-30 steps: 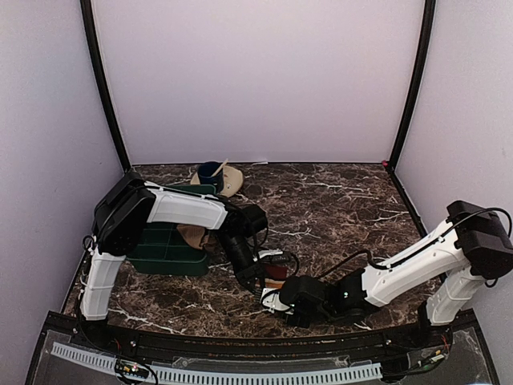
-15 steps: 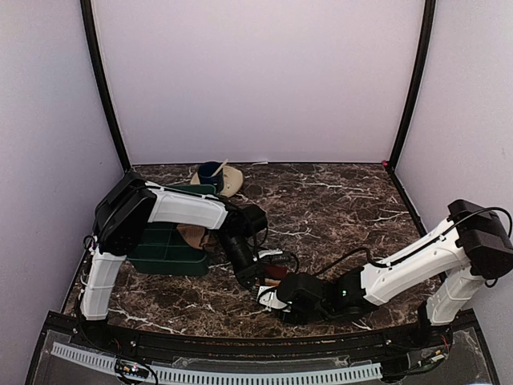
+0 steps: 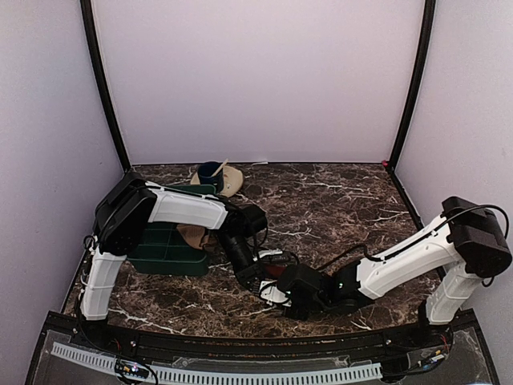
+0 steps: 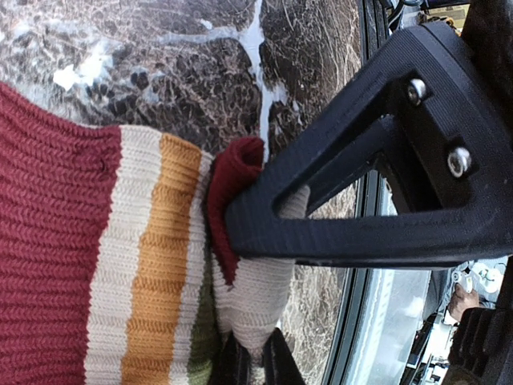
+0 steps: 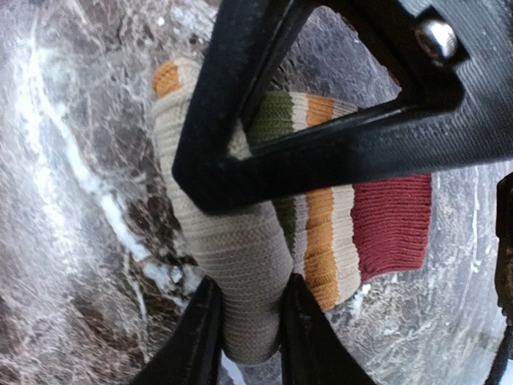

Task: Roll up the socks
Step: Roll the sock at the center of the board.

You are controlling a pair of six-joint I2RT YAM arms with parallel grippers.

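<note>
my right fingers (image 5: 196,337) just slid toward 9 o'clock and are closing on the sock (image 5: 240,241) at its tan roll. my left fingers (image 4: 237,365) pinch its cuff shut, so i judge rolling is underway.

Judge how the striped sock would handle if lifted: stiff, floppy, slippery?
Probably floppy: the sock bunches and creases where the left gripper pinches it. Likely light and not slippery, given its ribbed knit. The rolled tan part in the right gripper may loosen if not gripped, since nothing else seems to hold it.
</note>
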